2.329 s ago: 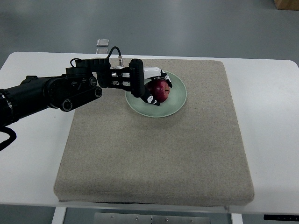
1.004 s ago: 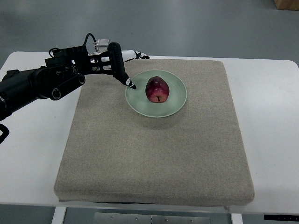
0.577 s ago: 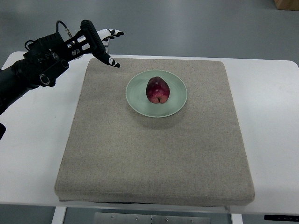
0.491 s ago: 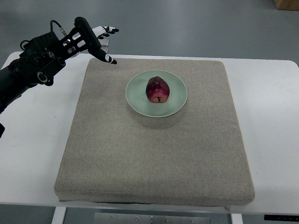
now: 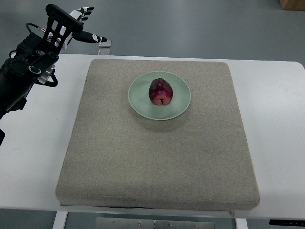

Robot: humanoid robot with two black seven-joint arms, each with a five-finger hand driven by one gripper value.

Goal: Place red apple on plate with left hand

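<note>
A red apple (image 5: 160, 92) sits in the middle of a pale green plate (image 5: 179, 107), stem end showing. The plate rests on a beige mat (image 5: 157, 157) at its far middle. My left hand (image 5: 76, 25) is raised at the far left corner of the table, well away from the plate. Its fingers are spread and hold nothing. Its black arm comes in from the left edge. The right arm does not show.
The mat lies on a white table (image 5: 276, 109). A small clear object (image 5: 105, 46) sits at the table's far edge, just right of my left hand. Grey floor lies beyond the table.
My left hand let go of the apple on the plate, opened, and drew back up and to the far left. The apple stays on the plate.
</note>
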